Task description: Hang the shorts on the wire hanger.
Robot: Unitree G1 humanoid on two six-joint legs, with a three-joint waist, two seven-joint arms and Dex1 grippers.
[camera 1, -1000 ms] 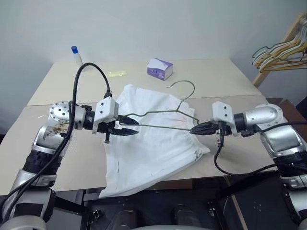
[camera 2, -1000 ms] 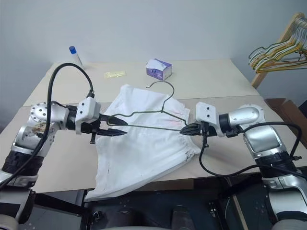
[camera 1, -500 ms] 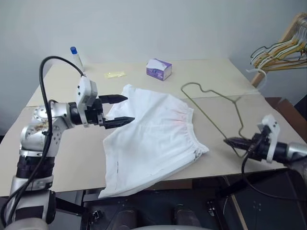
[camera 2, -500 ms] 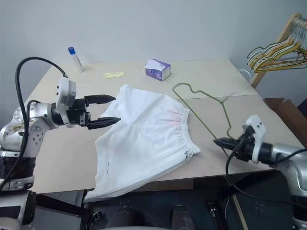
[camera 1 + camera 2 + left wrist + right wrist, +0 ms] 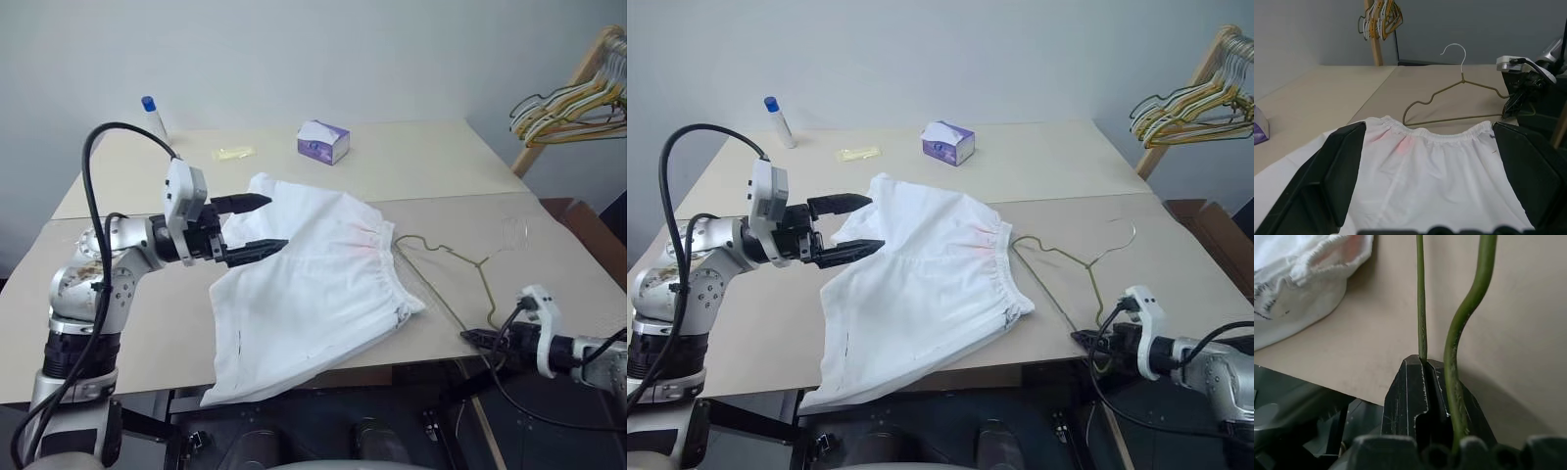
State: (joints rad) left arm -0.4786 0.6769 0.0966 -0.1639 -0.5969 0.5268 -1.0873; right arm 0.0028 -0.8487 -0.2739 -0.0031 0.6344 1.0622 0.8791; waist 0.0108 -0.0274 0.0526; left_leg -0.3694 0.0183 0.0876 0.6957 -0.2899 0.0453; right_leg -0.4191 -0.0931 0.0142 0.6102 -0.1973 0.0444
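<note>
light: soft, even, dim-ish room | shadows: faint under my white thin cloth shorts [image 5: 313, 284] | blur: my thin olive-brown wire hanger [image 5: 446, 259] smeared

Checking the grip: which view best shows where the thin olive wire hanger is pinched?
The right wrist view: the olive wire hanger runs straight into the shut right tool. The eye views show it small at the table edge; the left wrist view from afar.

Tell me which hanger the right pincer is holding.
The olive-brown wire hanger tilted up over the table beside the shorts, pinched by the right pincer, not the yellow and white bunch hanging at the far right.
</note>
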